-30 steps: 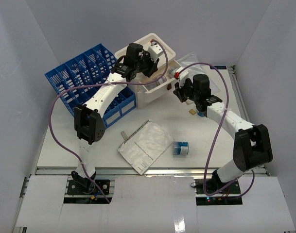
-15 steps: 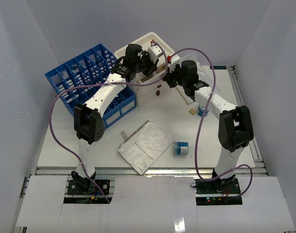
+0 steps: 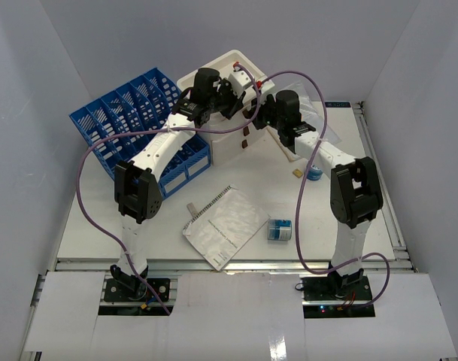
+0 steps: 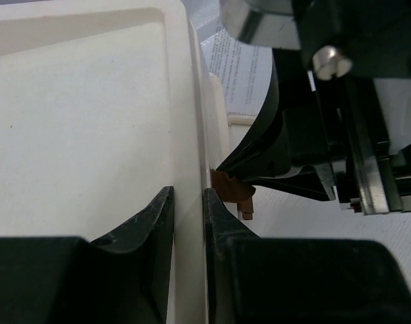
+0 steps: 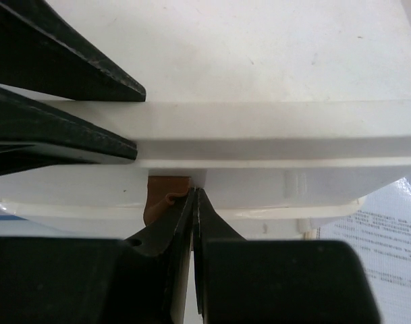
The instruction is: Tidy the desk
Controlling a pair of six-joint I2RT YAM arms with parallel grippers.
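The left gripper (image 4: 188,202) is clamped on the side wall of the white box (image 3: 227,150). One finger sits inside the box and one sits outside, with the wall squeezed between them. The right gripper (image 5: 194,192) is closed tight, with its two fingers pressed flat together. Its tips are right at the outside of the same wall, just under the rim. They touch a little brown bit (image 4: 232,189) that sticks out there. I cannot tell if the tips are pinching the brown bit or only pushing on it. The two grippers are very close, nearly nose to nose.

The desk (image 3: 161,244) is the big flat white top under everything, with metal rails on its edges.

On the far left of the desk is a blue rack (image 3: 131,120) with lots of slots. The white box is next to it, at the back in the middle, and it touches the rack. In front of them, nearer the arms, a flat paper packet (image 3: 225,226) lies on the desk. Just to its right is a small blue and white pack (image 3: 280,229). Farther back, beside the right arm, are a tiny tan piece (image 3: 298,172) and a small blue thing (image 3: 314,174) partly hidden by the arm. A shiny sheet with print (image 5: 387,243) lies by the right end of the box.
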